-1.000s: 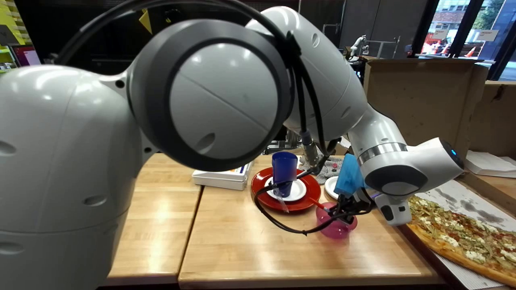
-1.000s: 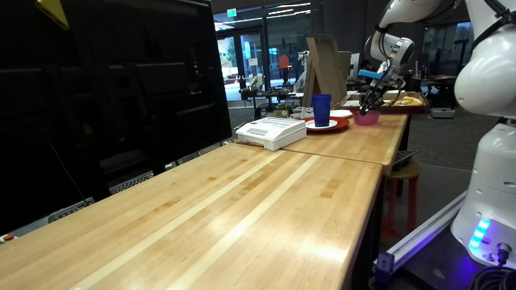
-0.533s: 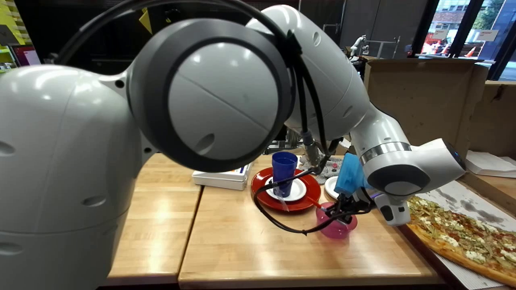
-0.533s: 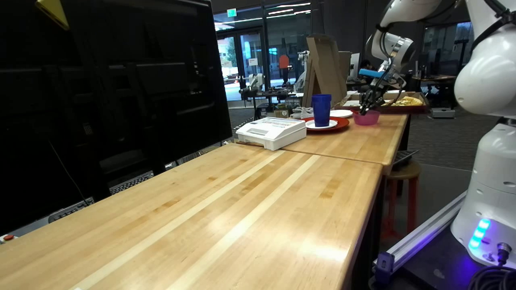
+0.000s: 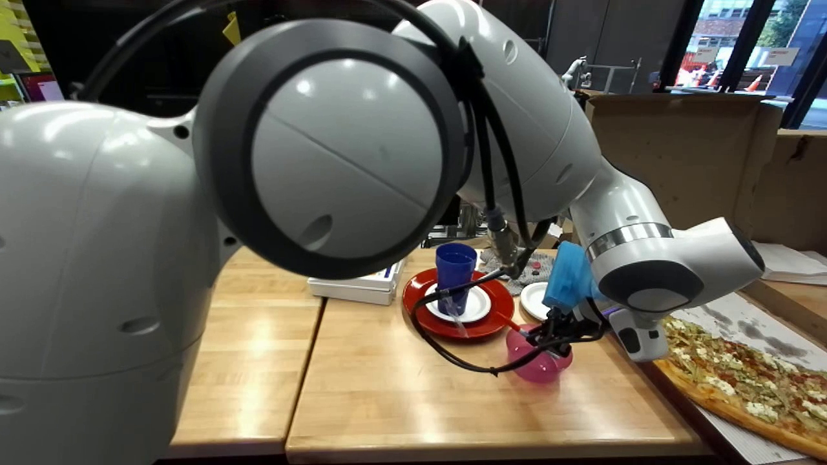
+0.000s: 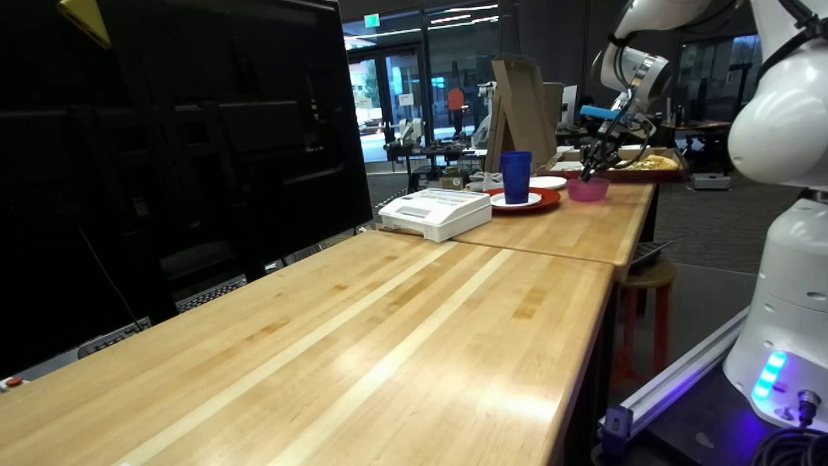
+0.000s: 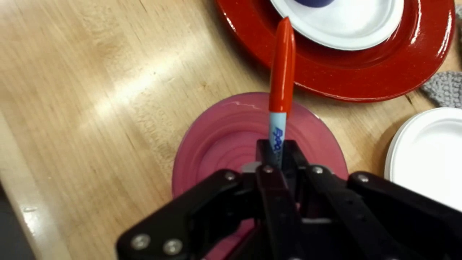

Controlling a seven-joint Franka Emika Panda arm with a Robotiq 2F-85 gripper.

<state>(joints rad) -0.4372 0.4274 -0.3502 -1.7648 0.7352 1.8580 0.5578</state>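
A wooden surface (image 5: 387, 407) lies beneath most things here. With the tool (image 7: 277, 153) as clock centre, a bulky white arm (image 5: 349, 161) extends from 9 o'clock in an exterior view, hiding part of a white case (image 5: 352, 294) at 10. An open cardboard box (image 5: 685, 168) spans 1 to 3 o'clock, holding pizza (image 5: 749, 381). In the wrist view, a red plate (image 7: 357, 79) sits at 1 o'clock, stacked white plates (image 7: 429, 159) at 3, and a pink bowl (image 7: 220, 148) below the tool; I cannot tell whether they touch. A black cable (image 5: 495, 371) loops across the exterior view of bowl and red plate. A smaller white plate (image 7: 353, 21) on the red one bears a blue cup (image 6: 515, 178). Smallest, a red-capped marker (image 7: 281, 94) is gripped in the tool's closed jaws, cap towards 12 o'clock.
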